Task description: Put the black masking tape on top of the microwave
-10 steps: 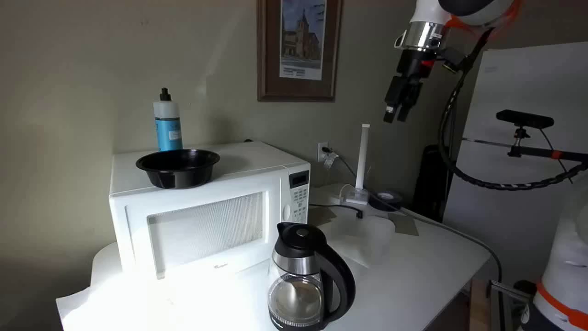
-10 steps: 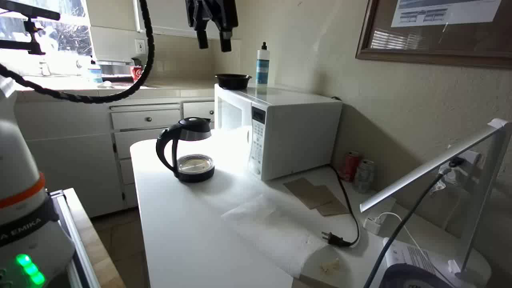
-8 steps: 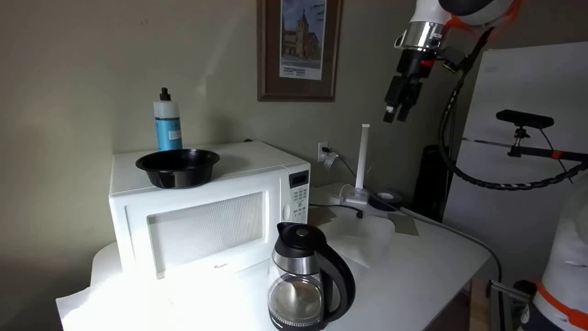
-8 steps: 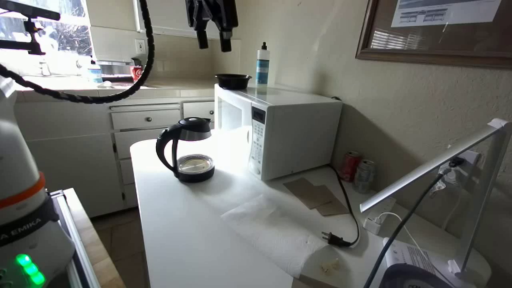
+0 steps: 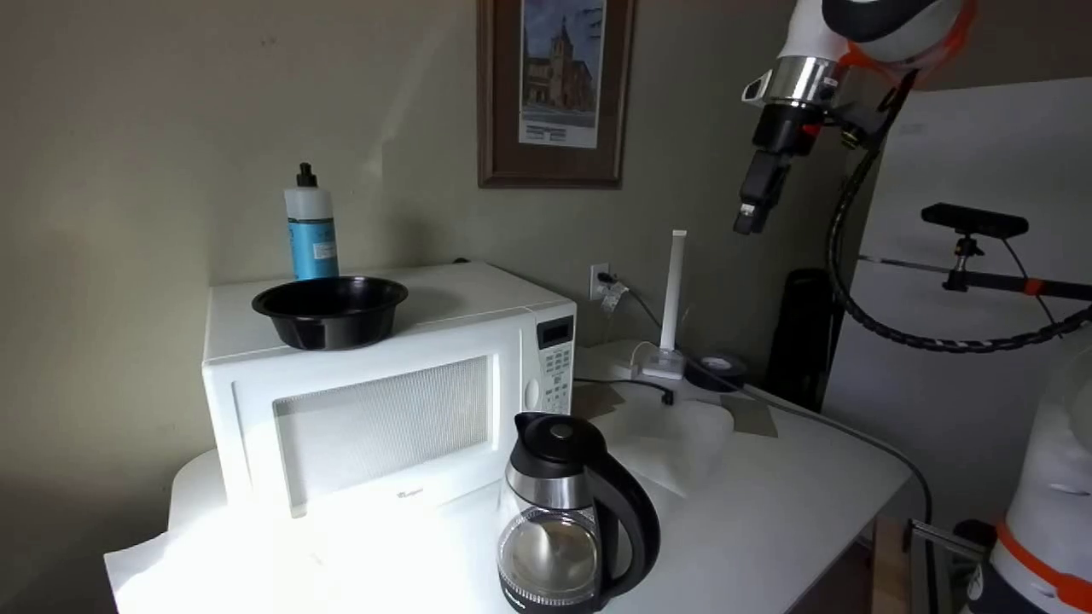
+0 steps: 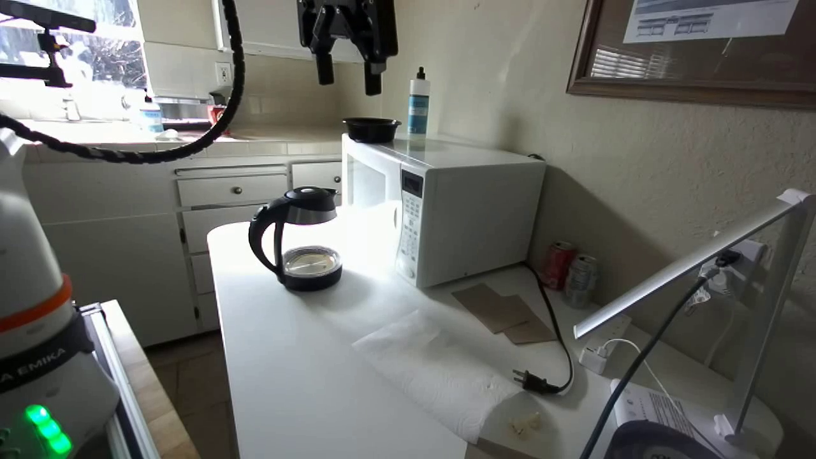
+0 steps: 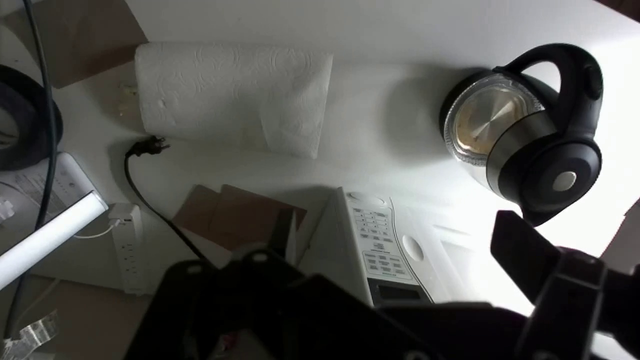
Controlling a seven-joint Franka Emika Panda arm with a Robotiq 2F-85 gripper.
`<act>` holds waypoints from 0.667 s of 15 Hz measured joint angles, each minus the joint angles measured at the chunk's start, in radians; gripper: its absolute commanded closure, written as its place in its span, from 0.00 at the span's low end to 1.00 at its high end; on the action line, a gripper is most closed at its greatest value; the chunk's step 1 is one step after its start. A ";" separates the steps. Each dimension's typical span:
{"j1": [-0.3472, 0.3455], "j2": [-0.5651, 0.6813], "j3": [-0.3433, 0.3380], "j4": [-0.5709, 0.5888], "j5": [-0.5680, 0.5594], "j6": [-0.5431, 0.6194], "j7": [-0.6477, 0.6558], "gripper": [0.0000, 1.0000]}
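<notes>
The black masking tape is a dark ring-shaped roll (image 5: 717,383) lying flat on the table near the white lamp. It is cut off at the left edge of the wrist view (image 7: 42,117), with a cable across it, and partly shows at the bottom of an exterior view (image 6: 623,438). The white microwave (image 5: 252,426) stands at the wall, also in an exterior view (image 6: 481,220) and the wrist view (image 7: 345,245). My gripper (image 5: 750,225) is open and empty, high above the table. Its spread fingers show in an exterior view (image 6: 349,81) and the wrist view (image 7: 402,237).
A black bowl (image 5: 337,328) and a blue bottle (image 5: 314,243) stand on the microwave. A kettle (image 5: 554,512) stands before it. A lamp (image 5: 673,294), a plug (image 6: 535,382), paper towel (image 6: 440,376), cardboard (image 6: 491,309) and cans (image 6: 561,264) are on the table.
My gripper has moved a little down in both exterior views and to the right in one, and it looks turned. The table's objects have not moved.
</notes>
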 measured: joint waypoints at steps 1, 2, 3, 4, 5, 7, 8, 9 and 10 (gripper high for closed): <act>0.003 0.000 -0.053 0.000 0.000 -0.013 -0.078 0.00; 0.003 0.002 -0.106 0.001 -0.002 -0.035 -0.155 0.00; 0.000 0.006 -0.158 0.005 -0.007 -0.066 -0.220 0.00; -0.007 0.014 -0.205 0.011 -0.016 -0.088 -0.267 0.00; -0.021 0.029 -0.242 0.019 -0.033 -0.093 -0.284 0.00; -0.039 0.042 -0.254 0.023 -0.030 -0.092 -0.293 0.00; -0.038 0.040 -0.246 0.023 -0.029 -0.092 -0.291 0.00; -0.038 0.040 -0.234 0.023 -0.029 -0.092 -0.289 0.00; -0.038 0.040 -0.226 0.023 -0.028 -0.092 -0.287 0.00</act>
